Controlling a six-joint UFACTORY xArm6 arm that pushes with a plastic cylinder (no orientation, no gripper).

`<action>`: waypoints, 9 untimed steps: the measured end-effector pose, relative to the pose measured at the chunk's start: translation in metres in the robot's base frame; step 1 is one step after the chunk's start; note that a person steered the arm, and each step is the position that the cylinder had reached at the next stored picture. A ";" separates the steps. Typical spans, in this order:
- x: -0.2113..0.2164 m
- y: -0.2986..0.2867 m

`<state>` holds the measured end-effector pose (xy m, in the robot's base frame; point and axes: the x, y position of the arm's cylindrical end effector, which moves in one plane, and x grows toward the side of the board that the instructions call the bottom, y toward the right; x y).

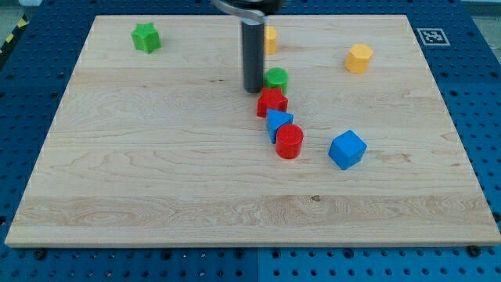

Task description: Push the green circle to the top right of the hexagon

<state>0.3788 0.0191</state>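
Pushing rightward looks best: my tip point(254, 89) touches the green circle's point(275, 77) left side mid-worktop point(156, 157), the red star point(272, 102) just below. No pincer exists to open or close. The yellow hexagon point(359, 59) sits well right; steer slightly upward past it.

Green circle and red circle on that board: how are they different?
The green circle sits nearer the view's top, right beside my tip; the red circle lies lower, away from it. The green circle touches the red star, while the red circle touches the blue triangle. Both are round, similar-sized blocks in one chain.
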 end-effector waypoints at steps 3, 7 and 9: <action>0.000 0.151; 0.012 0.177; -0.038 0.189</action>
<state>0.3406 0.2082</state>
